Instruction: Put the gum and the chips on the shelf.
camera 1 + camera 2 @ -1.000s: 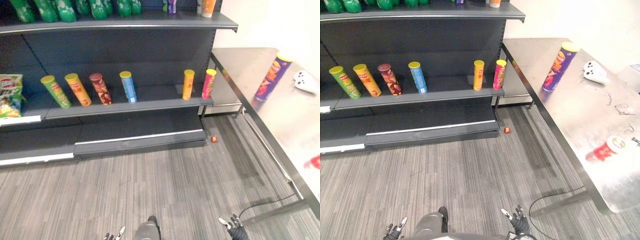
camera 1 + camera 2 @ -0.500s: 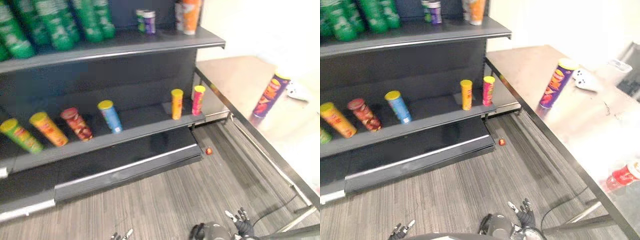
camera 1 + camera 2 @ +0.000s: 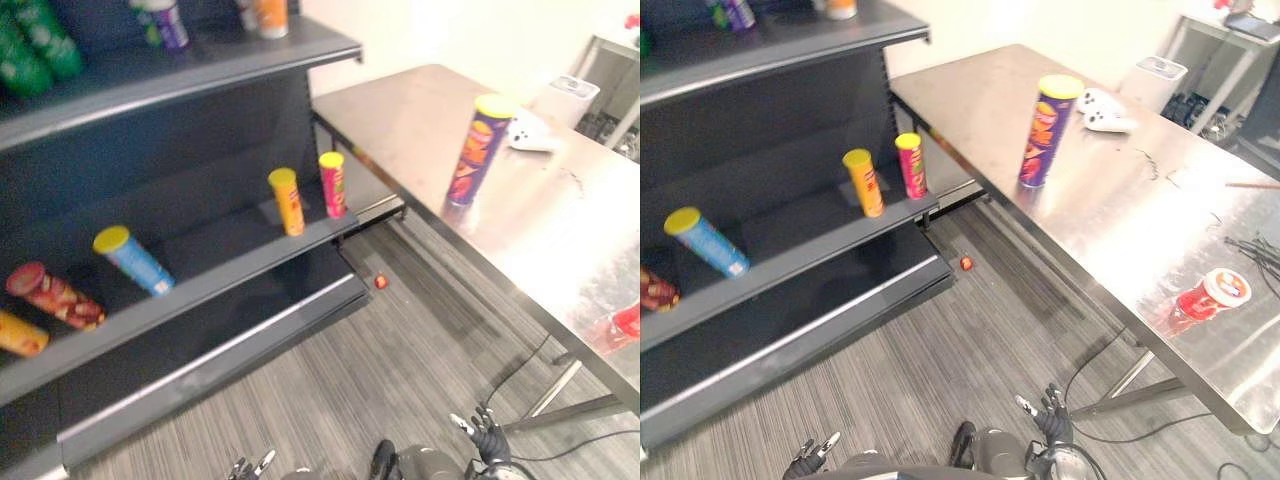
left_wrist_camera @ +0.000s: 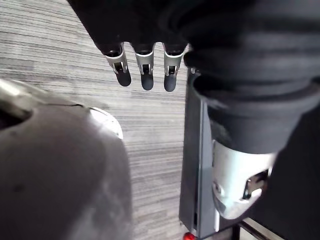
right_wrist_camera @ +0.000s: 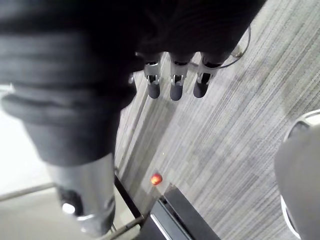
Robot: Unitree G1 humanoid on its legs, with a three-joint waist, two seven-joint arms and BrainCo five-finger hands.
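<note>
Right eye view: right hand (image 3: 1052, 420) and left hand (image 3: 815, 452) hang empty, fingers straight; the upright chips can (image 3: 1045, 130) stands well ahead, nearer the right hand

Left hand (image 3: 812, 455) and right hand (image 3: 1052, 420) low, both relaxed and empty.

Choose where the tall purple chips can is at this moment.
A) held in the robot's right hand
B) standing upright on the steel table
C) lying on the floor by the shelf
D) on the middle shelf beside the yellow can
B: the purple chips can stands upright on the steel table, apart from the shelf and from both hands.
</note>
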